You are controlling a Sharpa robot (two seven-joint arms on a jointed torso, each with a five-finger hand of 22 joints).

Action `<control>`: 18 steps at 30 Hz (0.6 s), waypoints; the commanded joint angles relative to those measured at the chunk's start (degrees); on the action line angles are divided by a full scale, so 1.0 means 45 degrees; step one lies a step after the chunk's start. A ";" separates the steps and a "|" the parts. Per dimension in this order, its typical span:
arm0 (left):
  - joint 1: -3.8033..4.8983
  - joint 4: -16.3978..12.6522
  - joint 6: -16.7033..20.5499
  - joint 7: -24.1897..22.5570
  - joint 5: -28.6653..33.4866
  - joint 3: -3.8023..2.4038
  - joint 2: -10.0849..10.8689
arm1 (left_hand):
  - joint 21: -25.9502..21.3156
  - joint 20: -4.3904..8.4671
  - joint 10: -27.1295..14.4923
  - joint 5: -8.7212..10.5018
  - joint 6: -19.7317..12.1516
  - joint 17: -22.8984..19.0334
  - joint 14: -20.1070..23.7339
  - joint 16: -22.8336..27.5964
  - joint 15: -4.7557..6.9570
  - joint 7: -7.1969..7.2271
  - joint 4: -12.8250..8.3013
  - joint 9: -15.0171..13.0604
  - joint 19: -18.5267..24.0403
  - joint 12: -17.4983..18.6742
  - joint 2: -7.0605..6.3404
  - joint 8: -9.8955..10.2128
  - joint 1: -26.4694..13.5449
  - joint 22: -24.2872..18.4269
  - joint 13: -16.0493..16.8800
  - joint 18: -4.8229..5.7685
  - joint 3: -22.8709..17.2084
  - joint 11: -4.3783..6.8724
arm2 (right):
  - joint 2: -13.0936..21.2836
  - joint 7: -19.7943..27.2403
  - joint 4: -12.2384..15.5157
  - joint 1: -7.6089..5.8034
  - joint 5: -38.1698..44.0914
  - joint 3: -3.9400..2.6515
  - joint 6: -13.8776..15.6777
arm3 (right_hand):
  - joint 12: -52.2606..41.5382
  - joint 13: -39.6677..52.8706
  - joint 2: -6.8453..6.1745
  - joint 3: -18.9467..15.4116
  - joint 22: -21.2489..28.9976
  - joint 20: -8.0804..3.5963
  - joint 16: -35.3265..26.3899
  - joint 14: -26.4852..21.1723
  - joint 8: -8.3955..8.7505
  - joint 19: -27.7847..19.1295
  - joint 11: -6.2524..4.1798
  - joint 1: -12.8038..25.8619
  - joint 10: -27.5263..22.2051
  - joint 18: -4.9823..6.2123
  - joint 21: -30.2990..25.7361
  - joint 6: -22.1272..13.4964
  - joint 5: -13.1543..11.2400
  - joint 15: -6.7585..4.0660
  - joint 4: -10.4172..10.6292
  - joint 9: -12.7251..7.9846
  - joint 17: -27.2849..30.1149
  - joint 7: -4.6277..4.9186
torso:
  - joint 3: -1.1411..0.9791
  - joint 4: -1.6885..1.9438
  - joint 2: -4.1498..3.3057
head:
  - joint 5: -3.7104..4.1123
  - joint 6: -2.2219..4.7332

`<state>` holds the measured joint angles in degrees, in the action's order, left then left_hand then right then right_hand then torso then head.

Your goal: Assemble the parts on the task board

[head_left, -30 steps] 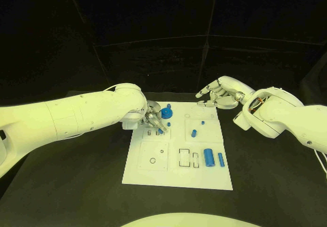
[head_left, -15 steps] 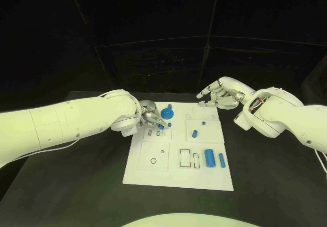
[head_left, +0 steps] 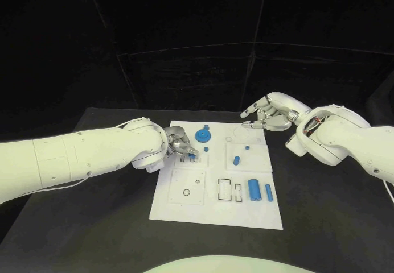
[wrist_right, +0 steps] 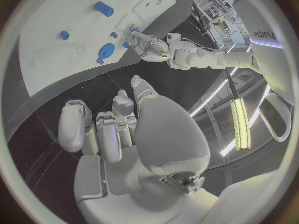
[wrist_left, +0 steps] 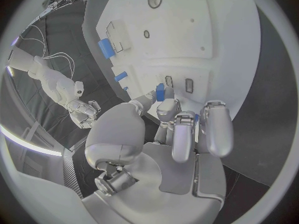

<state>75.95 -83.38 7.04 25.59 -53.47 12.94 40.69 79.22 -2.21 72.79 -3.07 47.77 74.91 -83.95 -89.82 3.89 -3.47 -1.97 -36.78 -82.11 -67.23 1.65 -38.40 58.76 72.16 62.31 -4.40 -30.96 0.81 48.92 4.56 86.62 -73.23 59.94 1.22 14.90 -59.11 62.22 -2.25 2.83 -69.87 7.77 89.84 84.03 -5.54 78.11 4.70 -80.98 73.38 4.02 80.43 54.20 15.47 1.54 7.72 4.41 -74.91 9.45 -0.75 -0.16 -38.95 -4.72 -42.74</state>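
Note:
The white task board [head_left: 215, 211] lies in the middle of the black table. My left hand [head_left: 177, 143] hovers over the board's far left part and pinches a small blue piece [head_left: 191, 153] between thumb and finger. The left wrist view shows that blue piece [wrist_left: 160, 92] just above two small slots [wrist_left: 169, 80]. A blue gear [head_left: 202, 136] stands beside the hand. My right hand [head_left: 267, 114] hangs over the board's far right corner, fingers apart, holding nothing. A blue cylinder [head_left: 254, 190] and a thin blue rod [head_left: 269, 193] lie on the near right part.
Small blue pegs [head_left: 236, 160] stand at mid-board, with another peg [head_left: 206, 149] close to my left hand. Empty rectangular recesses [head_left: 223, 189] and a round hole [head_left: 185, 193] mark the near part. Bare black table [head_left: 98, 227] surrounds the board.
My left forearm has swung lower and nearer, while its hand stays over the slots with the blue piece. The right hand has hardly moved.

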 commanded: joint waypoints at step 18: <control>-0.0121 -0.0011 -0.0084 -0.0023 -0.1111 0.0085 -0.0028 | 0.0014 0.0002 -0.0017 -0.0038 -0.0077 0.3353 -0.1344 -0.0041 0.0052 -0.0010 -0.1584 -0.0026 -0.0069 0.0021 0.0057 -0.0087 0.0031 0.0033 -0.0042 0.0152 -0.1679 -0.0036 | -0.0014 0.0058 -0.0018 -0.0025 -0.0034 -0.0006 -0.0103 | 0.0058 -0.0017 0.0001 -0.0084 0.0011 -0.0016 0.0035 0.1327 -0.0064 -0.0107 0.0007 -0.0088 -0.0061 0.0070 -0.0051 0.0035 0.0059 0.0025 -0.0013 -0.0018 -0.3354 0.0034 | 0.0001 -0.0056 -0.0012 | -0.0050 -0.0051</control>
<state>75.37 -83.53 7.64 25.64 -57.51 13.34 40.63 79.22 -2.21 72.79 -2.85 47.69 74.91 -83.95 -89.81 3.88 -3.58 -2.21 -36.83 -82.11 -67.23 1.53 -38.61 58.64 72.25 62.18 -4.40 -31.17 0.80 48.88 4.56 86.50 -73.23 59.94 1.22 14.74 -59.11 62.23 -2.25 2.83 -69.88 7.77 89.84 84.03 -5.54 78.11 4.71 -80.98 73.38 4.01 80.43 54.20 15.46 1.54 7.72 4.41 -74.91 9.45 -0.75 -0.43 -38.99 -4.99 -42.92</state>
